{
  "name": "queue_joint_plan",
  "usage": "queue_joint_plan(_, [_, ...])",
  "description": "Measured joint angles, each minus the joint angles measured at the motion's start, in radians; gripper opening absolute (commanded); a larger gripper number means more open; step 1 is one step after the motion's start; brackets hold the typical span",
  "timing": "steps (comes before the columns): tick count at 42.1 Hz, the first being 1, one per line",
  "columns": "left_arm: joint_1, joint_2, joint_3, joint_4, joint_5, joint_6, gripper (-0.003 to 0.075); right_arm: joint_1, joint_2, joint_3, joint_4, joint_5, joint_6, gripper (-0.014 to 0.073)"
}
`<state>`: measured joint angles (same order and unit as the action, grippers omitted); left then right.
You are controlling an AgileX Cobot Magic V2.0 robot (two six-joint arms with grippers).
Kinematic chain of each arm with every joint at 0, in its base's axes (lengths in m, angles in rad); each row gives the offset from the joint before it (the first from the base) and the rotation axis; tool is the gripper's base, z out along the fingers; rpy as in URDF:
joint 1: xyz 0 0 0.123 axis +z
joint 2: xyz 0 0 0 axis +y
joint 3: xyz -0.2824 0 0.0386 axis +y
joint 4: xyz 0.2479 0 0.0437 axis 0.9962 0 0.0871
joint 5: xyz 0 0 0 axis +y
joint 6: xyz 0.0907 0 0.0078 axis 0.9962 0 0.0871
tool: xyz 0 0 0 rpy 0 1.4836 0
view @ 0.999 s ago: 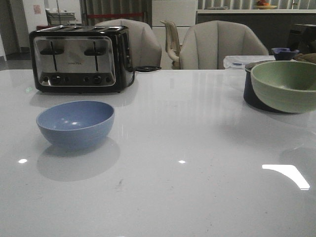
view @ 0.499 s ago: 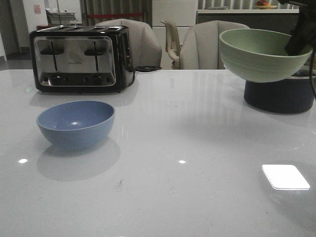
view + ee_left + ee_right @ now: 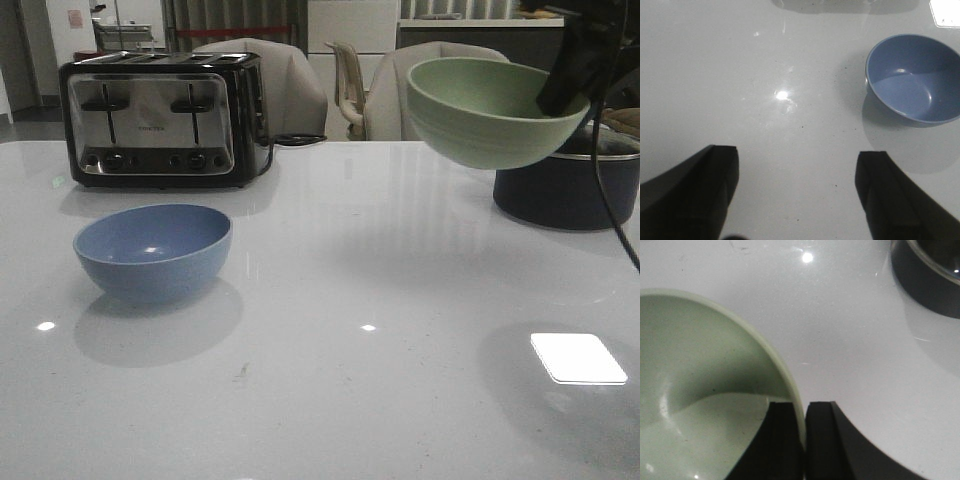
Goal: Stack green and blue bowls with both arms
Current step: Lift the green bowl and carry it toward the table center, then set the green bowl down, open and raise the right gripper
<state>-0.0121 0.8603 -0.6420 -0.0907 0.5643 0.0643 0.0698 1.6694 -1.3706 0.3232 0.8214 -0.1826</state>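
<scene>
Green bowl [image 3: 490, 110] hangs in air, upper right of front view, tilted a bit, above table [image 3: 400, 300] w/ dark pot [image 3: 565, 190] just behind/below it. Right gripper [image 3: 804, 432] pinches its rim, one finger inside, one outside. Looks stiff, light, matte; a rim pinch is prob enough but bowl could swing. Blue bowl [image 3: 153, 250] sits upright, lower left, in front of toaster [image 3: 165, 118]. Left gripper [image 3: 797, 195] is spread wide, empty, blue bowl apart from it.
</scene>
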Motion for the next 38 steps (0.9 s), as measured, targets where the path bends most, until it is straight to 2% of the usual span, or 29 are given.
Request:
queue_joint_plan(14, [0.0, 0.0, 0.0, 0.0, -0.001, 0.0, 0.053, 0.144, 0.152, 0.0, 0.0, -0.1, -0.002, 0.0037])
queue_joint_plan(30, [0.0, 0.0, 0.0, 0.0, -0.001, 0.0, 0.053, 0.221, 0.264, -0.001, 0.0, -0.176, -0.002, 0.0039])
queue_joint_plan(34, [0.0, 0.0, 0.0, 0.0, -0.001, 0.0, 0.053, 0.229, 0.286, -0.002, 0.0, -0.18, -0.002, 0.0095])
queue_joint_plan(38, [0.0, 0.0, 0.0, 0.002, -0.001, 0.0, 0.053, 0.234, 0.295, -0.002, 0.0, -0.18, -0.003, 0.0214])
